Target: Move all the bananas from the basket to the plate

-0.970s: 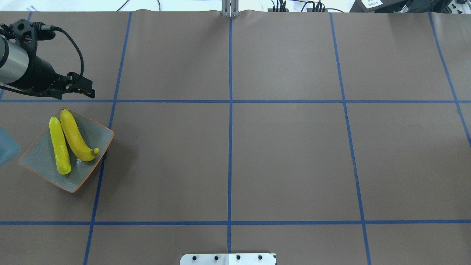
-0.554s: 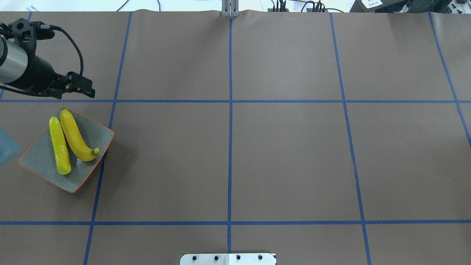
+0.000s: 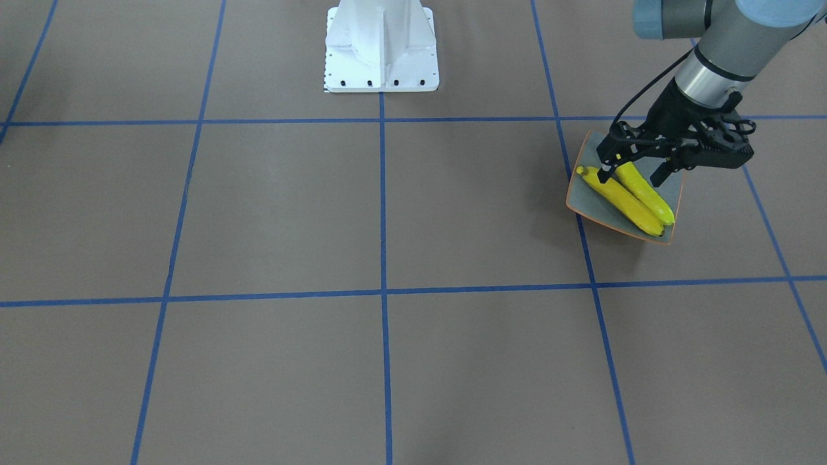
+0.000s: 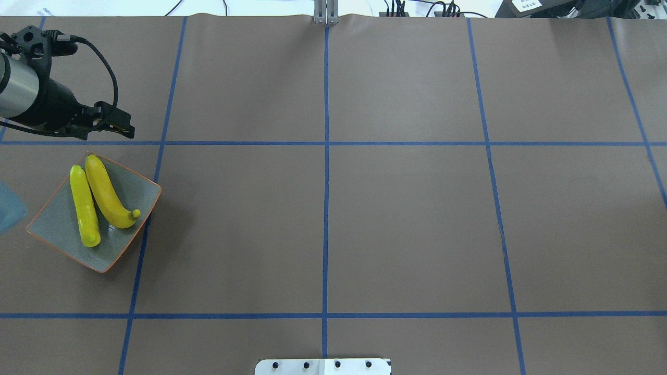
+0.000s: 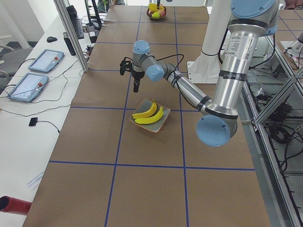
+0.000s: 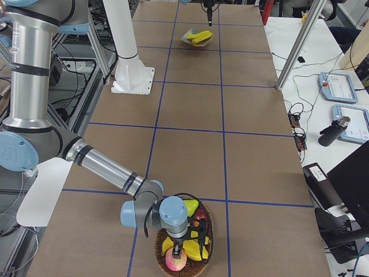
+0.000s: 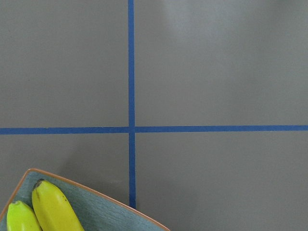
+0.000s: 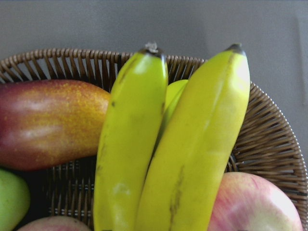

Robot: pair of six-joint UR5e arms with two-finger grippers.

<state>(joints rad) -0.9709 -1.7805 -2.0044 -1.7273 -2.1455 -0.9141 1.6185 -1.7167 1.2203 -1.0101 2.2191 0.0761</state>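
Two yellow bananas [image 4: 85, 208] [image 4: 108, 194] lie side by side on the grey-blue, orange-rimmed plate [image 4: 57, 224] at the table's left. My left gripper [image 3: 632, 174] hangs open and empty above the plate's [image 3: 589, 205] far side; its wrist view catches the banana tips [image 7: 53, 209]. Close up, in the exterior right view, my right gripper [image 6: 193, 236] hovers over the wicker basket [image 6: 209, 242]; I cannot tell whether it is open or shut. Its wrist view looks closely down on two more bananas [image 8: 127, 154] [image 8: 197, 159] in the basket [image 8: 269, 139].
Beside the basket bananas lie a red-orange mango [image 8: 48, 122], an apple [image 8: 255, 207] and a green fruit [image 8: 9, 202]. The white robot base [image 3: 381, 45] stands at the table's middle edge. A pale blue object [image 4: 8, 205] shows at the overhead view's left edge.
My left arm has stayed still. The bananas on the plate have not moved.
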